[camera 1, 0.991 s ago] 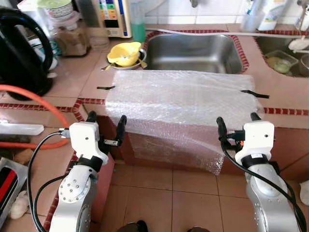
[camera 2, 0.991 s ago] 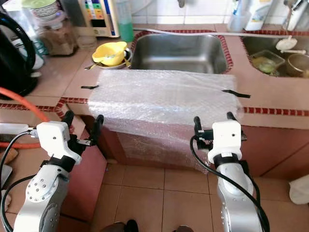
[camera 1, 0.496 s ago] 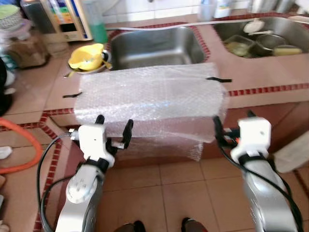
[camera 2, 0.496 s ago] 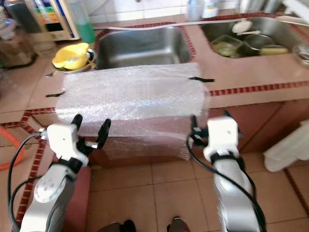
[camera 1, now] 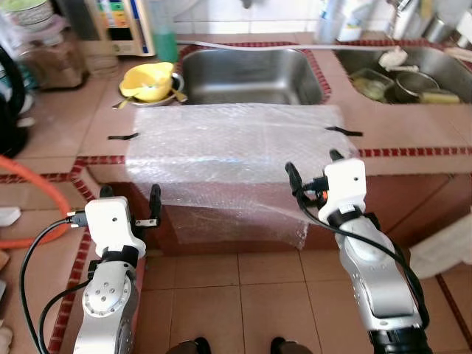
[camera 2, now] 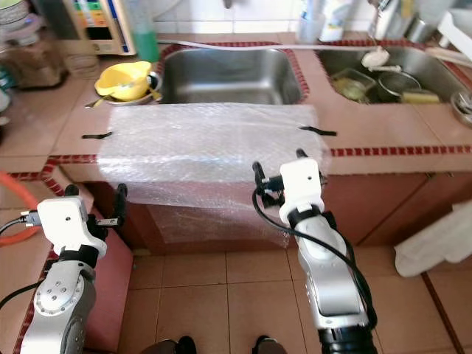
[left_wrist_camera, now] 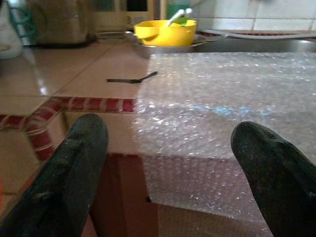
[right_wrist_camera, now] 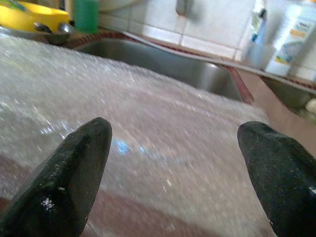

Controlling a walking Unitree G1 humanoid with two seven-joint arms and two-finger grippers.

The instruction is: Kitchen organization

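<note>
While both grippers — left (camera 1: 127,194), right (camera 1: 313,165) — gape, bubble wrap (camera 1: 236,147) covers the counter (camera 1: 96,118); labels unreadable

The black kettle (camera 1: 9,103) is cut off by the frame edge.

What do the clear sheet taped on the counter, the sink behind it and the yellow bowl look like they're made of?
The sheet looks like bubble wrap: translucent plastic, pebbled with small bubbles that glint. The sink looks like stainless steel, with a grey brushed sheen and soft reflections. The yellow bowl is probably plastic, a smooth and evenly coloured gloss, though glazed ceramic can't be ruled out.
</note>
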